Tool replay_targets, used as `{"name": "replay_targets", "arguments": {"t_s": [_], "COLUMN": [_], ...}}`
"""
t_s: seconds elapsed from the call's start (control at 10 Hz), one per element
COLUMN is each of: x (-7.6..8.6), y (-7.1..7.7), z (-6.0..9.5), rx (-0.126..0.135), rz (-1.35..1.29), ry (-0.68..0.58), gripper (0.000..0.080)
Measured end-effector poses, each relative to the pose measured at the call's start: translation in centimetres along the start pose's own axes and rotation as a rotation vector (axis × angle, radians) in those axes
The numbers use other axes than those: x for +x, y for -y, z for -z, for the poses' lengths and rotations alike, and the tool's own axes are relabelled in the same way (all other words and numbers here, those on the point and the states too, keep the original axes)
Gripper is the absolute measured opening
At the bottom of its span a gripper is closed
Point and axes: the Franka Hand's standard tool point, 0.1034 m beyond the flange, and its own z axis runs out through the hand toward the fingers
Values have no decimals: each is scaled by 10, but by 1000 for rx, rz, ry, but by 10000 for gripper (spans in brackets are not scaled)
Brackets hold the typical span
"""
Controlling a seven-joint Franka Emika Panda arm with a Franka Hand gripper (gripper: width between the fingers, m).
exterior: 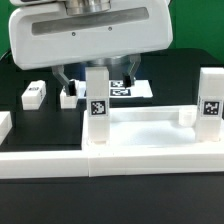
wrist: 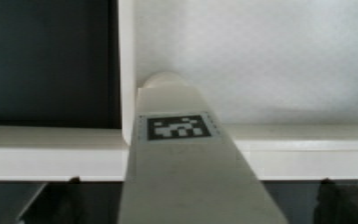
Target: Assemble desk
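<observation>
While gripper (exterior: 95, 78) is hovering: jaws are standing wide apart, flanking one upright leg (exterior: 98, 108), pinching nothing.
Top (exterior: 150, 152): is lying nearest the exterior camera, that leg standing at its corner.

The exterior view is facing the arm (exterior: 90, 30), low and near; the wrist view is looking down their shared leg (exterior: 97, 100) (wrist: 185, 170).
</observation>
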Motion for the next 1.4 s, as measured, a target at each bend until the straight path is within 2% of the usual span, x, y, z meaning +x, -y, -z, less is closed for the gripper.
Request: {"name": "replay_targets", "arguments": {"t_s": [0.2, 0.3, 0.4, 0.7, 0.8, 0.9, 1.1, 1.3, 1.4], "x": [0, 0, 0, -1, -2, -1, 2, 2, 2], "y": [0, 0, -5, -5, -3, -4, -6, -10, -9], "z": [0, 0, 0, 0, -1, -2, -2, -2, -1], "rx": [-1, -1, -6, -6, -10, -3, 32, 57, 57], "rz": [-26, -55, -127, -422, -602, -790, -1203, -1511, -1552], "ry": [0, 0, -3, -1, 16, 16, 20, 21, 24], "gripper": [649, 348, 296, 295, 295, 295, 294, 294, 294]}}
